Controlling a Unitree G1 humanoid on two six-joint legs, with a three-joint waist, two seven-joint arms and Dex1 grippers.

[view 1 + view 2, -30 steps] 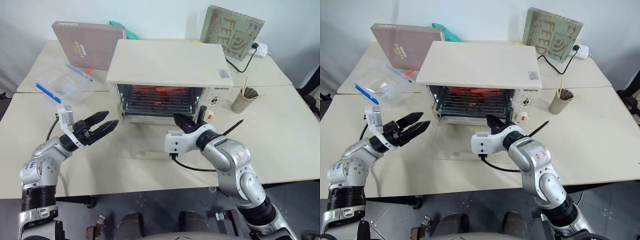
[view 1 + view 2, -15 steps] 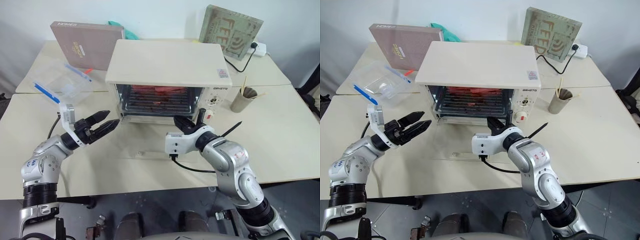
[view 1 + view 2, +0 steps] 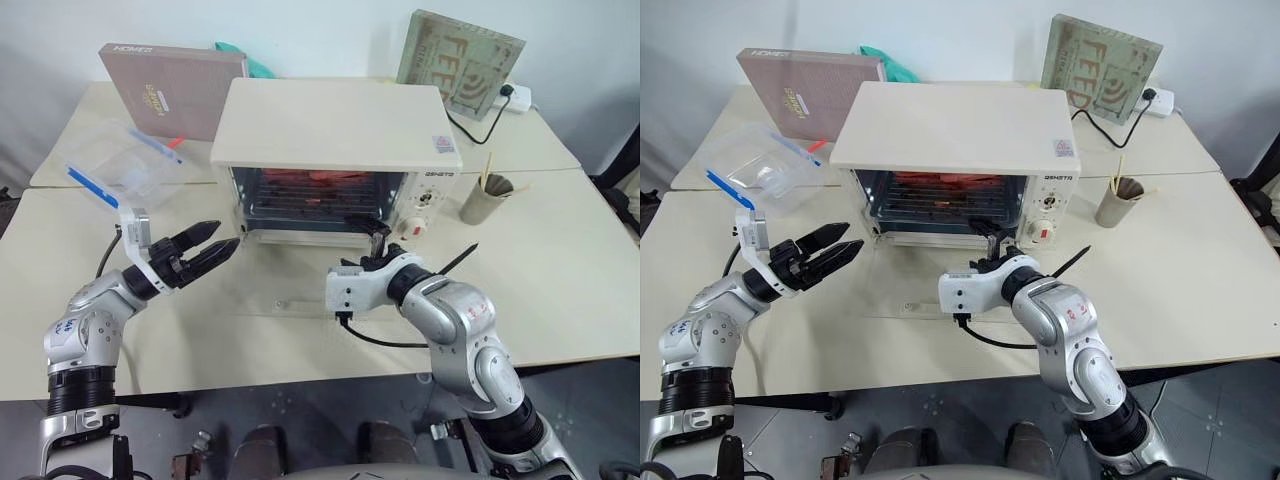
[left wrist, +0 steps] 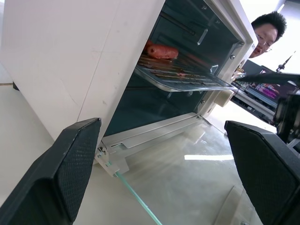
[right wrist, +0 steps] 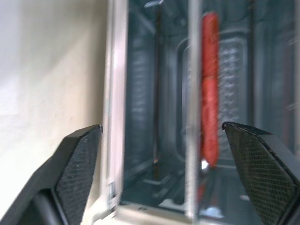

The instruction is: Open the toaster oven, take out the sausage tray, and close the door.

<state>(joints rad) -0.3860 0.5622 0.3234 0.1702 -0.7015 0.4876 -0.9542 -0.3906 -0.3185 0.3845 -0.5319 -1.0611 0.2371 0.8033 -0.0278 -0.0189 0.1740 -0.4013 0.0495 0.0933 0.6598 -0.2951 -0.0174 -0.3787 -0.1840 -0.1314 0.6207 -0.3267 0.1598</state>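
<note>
1. Left wrist view: my left fingers (image 4: 70,173) stand wide apart with nothing between them, pointed at the open front of the toaster oven (image 4: 70,61).
2. Through that gap, the sausage tray (image 4: 187,79) sits on its rack inside the oven, a red sausage (image 4: 161,50) lying on it; the door (image 4: 187,173) is folded down flat on the table in front of the oven.
3. Right wrist view: my right fingers (image 5: 77,159) are also spread apart and empty, facing into the oven's cavity, where a red sausage (image 5: 210,84) shows behind a rack bar.
4. Left eye view: my left gripper (image 3: 200,255) hovers just off the oven's left front corner, above the table (image 3: 560,260); my right gripper (image 3: 375,235) is at the oven's right front, just before the opening and near the red dial (image 3: 408,229).
5. Farther out: a clear container (image 3: 115,165) with blue edges lies to the left, a brown box (image 3: 170,85) stands behind it, and a paper cup (image 3: 485,200) with sticks is to the oven's right.
6. A person's head (image 4: 265,30) shows past the oven in the left wrist view.
</note>
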